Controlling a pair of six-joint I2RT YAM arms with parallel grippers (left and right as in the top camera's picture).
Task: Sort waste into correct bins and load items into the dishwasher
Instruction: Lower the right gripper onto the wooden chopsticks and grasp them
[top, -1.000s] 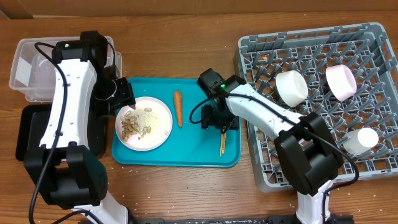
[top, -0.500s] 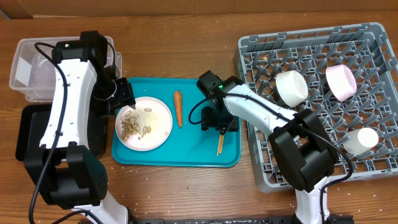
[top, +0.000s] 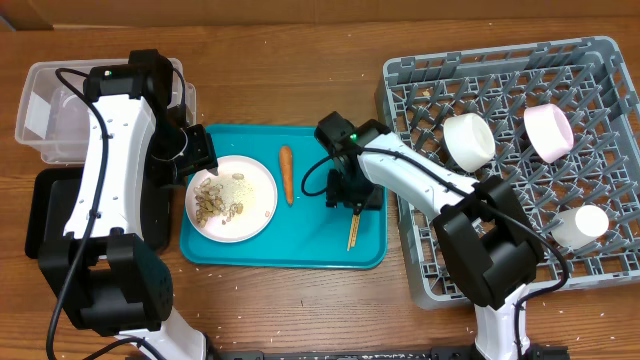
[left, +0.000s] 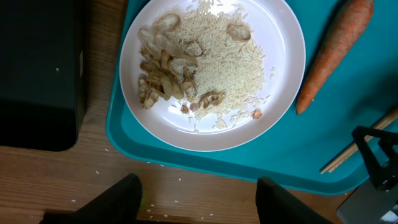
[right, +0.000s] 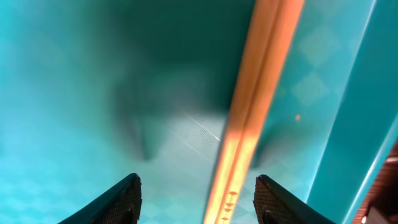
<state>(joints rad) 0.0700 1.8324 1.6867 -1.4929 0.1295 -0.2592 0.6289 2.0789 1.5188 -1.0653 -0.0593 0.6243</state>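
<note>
The left gripper (left: 199, 180) hovered over the front left edge of the teal tray (top: 300, 245), its fingers (left: 124, 199) spread apart with nothing between them. Just past it the round white plate (left: 283, 59) lay on the tray, carrying beige food scraps (left: 168, 74) and scattered rice grains. The orange carrot (left: 329, 56) lay on the tray just beside the plate's right rim, apart from it. The right gripper (right: 198, 178) was low over the right side of the tray, its jaws spread and straddling the wooden chopsticks (right: 249, 112), which lay flat on the tray floor near its right wall; neither finger touched them. On the right of the counter (top: 280, 90) stood the grey dish rack (top: 395, 80), with a white bowl (top: 469, 139), a pale pink bowl (top: 548, 132) and a small white cup (top: 582, 225) resting among its pegs. The clear tub (top: 45, 115) and the black tray (top: 45, 215) sat at the far left, behind the left arm.
</note>
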